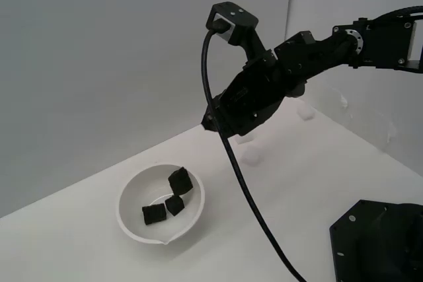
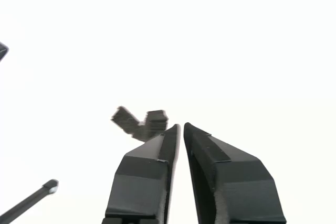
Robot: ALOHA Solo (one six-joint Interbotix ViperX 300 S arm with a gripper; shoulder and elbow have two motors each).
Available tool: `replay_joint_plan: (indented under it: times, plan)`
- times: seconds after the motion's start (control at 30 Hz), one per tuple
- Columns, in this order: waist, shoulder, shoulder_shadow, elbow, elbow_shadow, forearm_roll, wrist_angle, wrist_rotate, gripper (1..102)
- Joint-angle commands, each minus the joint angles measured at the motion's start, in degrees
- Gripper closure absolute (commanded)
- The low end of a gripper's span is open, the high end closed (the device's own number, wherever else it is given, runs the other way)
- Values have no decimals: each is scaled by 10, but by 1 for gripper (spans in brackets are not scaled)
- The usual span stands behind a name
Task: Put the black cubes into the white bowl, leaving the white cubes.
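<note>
The white bowl [image 1: 127,197] stands on the white surface toward the exterior view's left. Three black cubes lie inside it: one against the far wall [image 1: 179,181], one in the middle [image 1: 174,205], one nearer the front [image 1: 154,214]. My gripper [image 1: 209,122] hangs in the air above and to the right of the bowl, shut with nothing between its fingers [image 2: 157,153]. The overexposed wrist view shows three black cubes [image 2: 125,119] [image 2: 156,121] just beyond the fingertips, and the bowl is washed out there. White cubes [image 1: 252,156] [image 1: 305,111] sit faint on the surface behind the arm.
A thick black cable [image 1: 238,176] drops from the wrist camera across the surface to the front. A black base block [image 1: 380,242] fills the exterior view's lower right corner. A grey wall rises behind the surface.
</note>
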State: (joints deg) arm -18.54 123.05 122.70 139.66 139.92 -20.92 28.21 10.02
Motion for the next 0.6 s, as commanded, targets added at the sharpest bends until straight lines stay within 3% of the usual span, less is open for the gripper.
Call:
replay_joint_plan:
  times: [0.0, 0.27, 0.57]
  plan:
    - [26, 28, 31, 13, 11, 4, 4, 3, 100]
    - [121, 117, 120, 73, 69, 43, 4, 3, 100]
    - [171, 198, 201, 127, 123, 54, 5, 3, 100]
